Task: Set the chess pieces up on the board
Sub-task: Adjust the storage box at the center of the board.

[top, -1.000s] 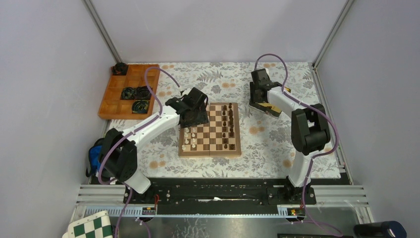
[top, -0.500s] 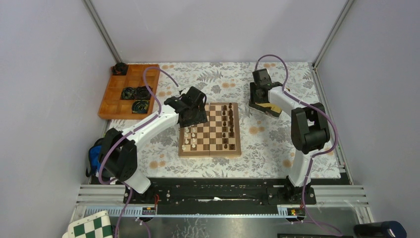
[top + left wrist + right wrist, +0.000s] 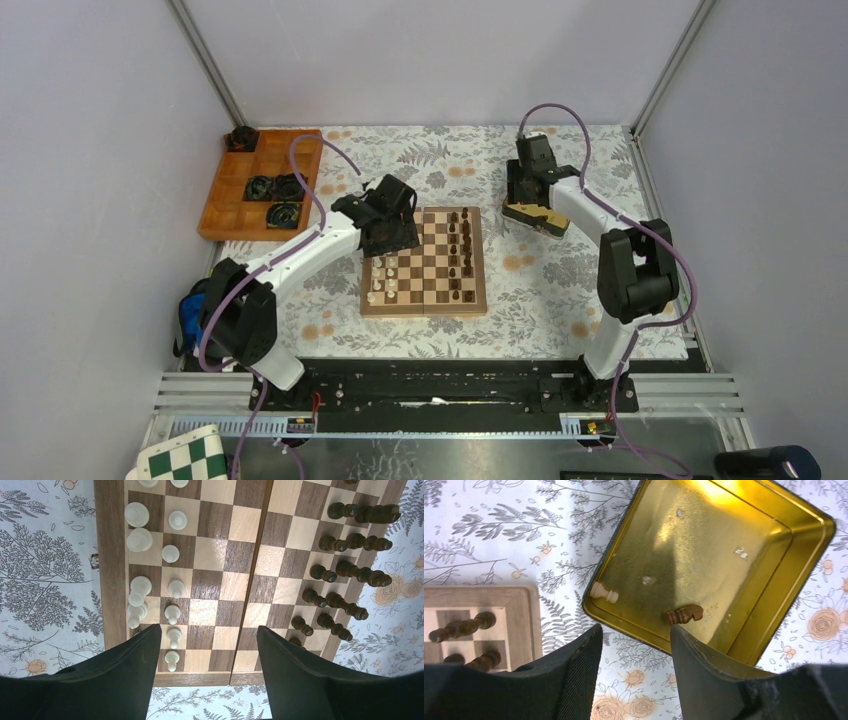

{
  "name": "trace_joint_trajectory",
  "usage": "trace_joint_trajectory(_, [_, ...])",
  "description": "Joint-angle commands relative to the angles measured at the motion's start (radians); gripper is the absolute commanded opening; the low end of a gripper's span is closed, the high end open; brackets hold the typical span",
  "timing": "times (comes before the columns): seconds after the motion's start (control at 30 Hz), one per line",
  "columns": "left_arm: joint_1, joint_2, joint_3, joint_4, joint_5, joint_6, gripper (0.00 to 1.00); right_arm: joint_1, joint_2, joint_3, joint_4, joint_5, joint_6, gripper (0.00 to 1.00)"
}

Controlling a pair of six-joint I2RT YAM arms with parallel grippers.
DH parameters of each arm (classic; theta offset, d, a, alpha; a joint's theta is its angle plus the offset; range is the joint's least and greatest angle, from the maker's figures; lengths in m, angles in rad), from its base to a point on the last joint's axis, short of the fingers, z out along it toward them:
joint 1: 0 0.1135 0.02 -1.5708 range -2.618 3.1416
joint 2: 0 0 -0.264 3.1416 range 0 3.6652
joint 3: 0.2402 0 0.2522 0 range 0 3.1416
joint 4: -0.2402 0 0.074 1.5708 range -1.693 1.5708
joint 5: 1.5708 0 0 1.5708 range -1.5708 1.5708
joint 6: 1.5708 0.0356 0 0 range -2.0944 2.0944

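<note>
The wooden chessboard (image 3: 425,262) lies mid-table, cream-white pieces (image 3: 170,586) along its left side and dark brown pieces (image 3: 350,570) along its right. My left gripper (image 3: 207,632) hangs open and empty over the board's far left corner (image 3: 392,232). My right gripper (image 3: 636,635) is open and empty over the near edge of a gold tin (image 3: 719,555), which also shows in the top view (image 3: 534,216). In the tin lie a cream-white piece (image 3: 604,593) and a dark brown knight (image 3: 685,615), both on their sides. The knight lies just off my right fingertip (image 3: 676,632).
An orange compartment tray (image 3: 262,182) with black ring-shaped items stands at the far left. A green-and-white checkered board (image 3: 185,455) lies below the rail at the near left. The cage posts and walls close in the flowered tablecloth (image 3: 540,290).
My right gripper has shifted slightly right and away over the gold tin. My left gripper has barely moved over the board's corner.
</note>
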Motion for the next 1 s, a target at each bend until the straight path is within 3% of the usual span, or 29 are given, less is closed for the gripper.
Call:
trace_joint_trajectory(0.0, [0.006,-0.025,-0.015,0.037,0.006,-0.004,0.77,-0.003,-0.049,-0.018,0.005,-0.077,-0.015,0.59])
trace_joint_trajectory(0.33, [0.006,-0.025,-0.022,0.037,0.007,-0.001,0.77,-0.002,0.001,-0.030,-0.006,-0.132,-0.024,0.59])
trace_joint_trajectory(0.77, [0.025,0.008,-0.010,0.046,0.018,0.026,0.77,-0.003,0.104,0.028,-0.019,-0.090,-0.058,0.59])
trace_joint_trajectory(0.97, [0.043,0.019,-0.013,0.054,0.029,0.037,0.77,-0.003,0.141,0.060,-0.049,-0.073,-0.040,0.48])
